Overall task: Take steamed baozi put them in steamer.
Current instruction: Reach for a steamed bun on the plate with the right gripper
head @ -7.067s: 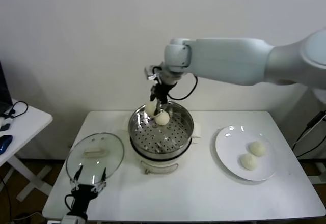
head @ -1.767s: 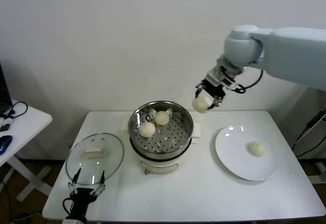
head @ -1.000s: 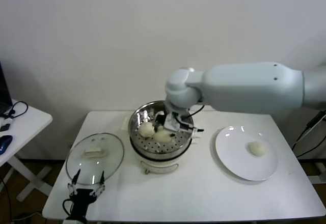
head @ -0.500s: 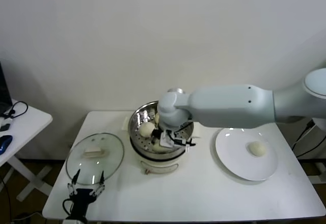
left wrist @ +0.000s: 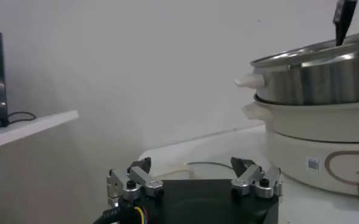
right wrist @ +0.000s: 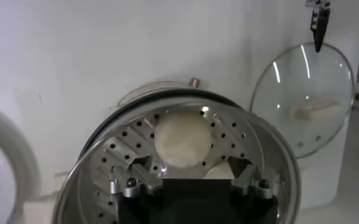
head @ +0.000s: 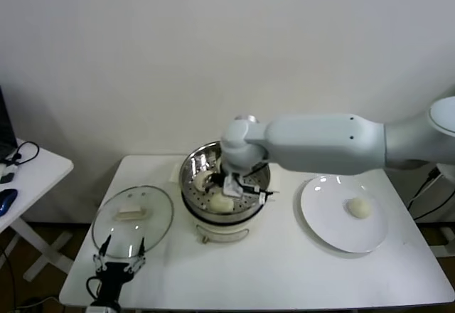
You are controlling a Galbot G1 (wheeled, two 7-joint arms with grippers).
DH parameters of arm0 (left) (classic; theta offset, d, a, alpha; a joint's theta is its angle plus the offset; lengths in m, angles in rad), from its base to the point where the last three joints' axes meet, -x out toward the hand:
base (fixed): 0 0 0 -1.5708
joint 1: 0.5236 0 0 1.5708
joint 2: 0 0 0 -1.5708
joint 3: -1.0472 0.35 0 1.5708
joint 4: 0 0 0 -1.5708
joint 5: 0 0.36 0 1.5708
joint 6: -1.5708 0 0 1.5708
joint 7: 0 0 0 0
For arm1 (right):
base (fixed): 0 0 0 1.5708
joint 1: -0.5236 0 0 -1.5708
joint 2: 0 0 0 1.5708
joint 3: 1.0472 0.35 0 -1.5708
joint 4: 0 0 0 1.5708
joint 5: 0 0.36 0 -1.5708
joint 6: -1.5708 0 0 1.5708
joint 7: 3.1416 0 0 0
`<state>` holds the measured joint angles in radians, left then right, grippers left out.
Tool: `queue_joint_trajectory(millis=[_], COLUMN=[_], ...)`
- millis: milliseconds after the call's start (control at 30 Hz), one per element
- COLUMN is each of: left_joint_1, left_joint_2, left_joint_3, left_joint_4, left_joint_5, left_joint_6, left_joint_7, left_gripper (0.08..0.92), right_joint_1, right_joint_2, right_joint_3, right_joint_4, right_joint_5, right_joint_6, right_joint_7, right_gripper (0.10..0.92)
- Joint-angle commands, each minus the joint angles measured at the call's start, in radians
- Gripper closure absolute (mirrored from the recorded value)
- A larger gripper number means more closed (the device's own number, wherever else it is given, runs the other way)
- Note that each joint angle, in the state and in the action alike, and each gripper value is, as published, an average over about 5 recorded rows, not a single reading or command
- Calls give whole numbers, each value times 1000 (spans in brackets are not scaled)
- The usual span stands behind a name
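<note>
The steamer (head: 190, 185) is a shiny steel pot on a cream base (left wrist: 325, 128) at the table's middle. My right gripper (head: 236, 185) hangs inside it, open, with nothing between its fingers (right wrist: 189, 164). One steamed baozi (head: 221, 203) lies free on the perforated floor near the front wall. A second baozi (head: 203, 179) sits further back left, partly hidden by the gripper. In the right wrist view a baozi (right wrist: 180, 145) rests just beyond the fingertips. One more baozi (head: 357, 208) lies on the white plate (head: 323, 220). My left gripper (head: 118, 262) stays parked open at the table's front left.
A round glass lid (head: 133, 217) lies flat left of the steamer, just beyond the left gripper (left wrist: 191, 164). A small side table (head: 28, 178) with cables stands off to the left. The wall runs close behind the table.
The right gripper has opened and let go of the baozi, which now lies on the steamer floor near the front. The left arm has not moved.
</note>
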<state>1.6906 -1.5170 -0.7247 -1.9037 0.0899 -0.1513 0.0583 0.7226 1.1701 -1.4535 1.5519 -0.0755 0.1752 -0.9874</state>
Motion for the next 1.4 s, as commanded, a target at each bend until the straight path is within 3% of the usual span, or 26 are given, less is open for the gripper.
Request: queue_joint_trajectory(millis=[33,200,333,533,800,1100,1400], left_joint_1=[3,1,0,0,6,19,33], left_joint_2=[1,0,0,1,-2,-8,-20], left_joint_3=[0,5,8,9,8,3,1], left_joint_4=[-5,-8,-6,1,10,11,5], left_joint_5=[1,1,1,0,4,19,38], left_joint_6=[0,0,-1,-7,-13,-17,-17], left_joint_7=[0,1,1,0,-2,-6,-8], left_gripper=[177,177,177,177,177,177,177], right_joint_1=[295,419,410,276,-38,-415,-553], right_joint_2=[-150,-273,-398,-577,-703,-687,-583], right_joint_3=[-146,-354,-456,-481,-220,160,324], right_joint_4=[-42,-57,-77,-160,-285,-458,-622], right_joint_5=[373,573,623,474,281,129,60], right_joint_6=[4,-120,-204,-231,-226,-188,-108], right_joint_7=[-123,-123,-112,-96,-82,-59,-43], right_gripper=[203,203,203,203,203,203,203])
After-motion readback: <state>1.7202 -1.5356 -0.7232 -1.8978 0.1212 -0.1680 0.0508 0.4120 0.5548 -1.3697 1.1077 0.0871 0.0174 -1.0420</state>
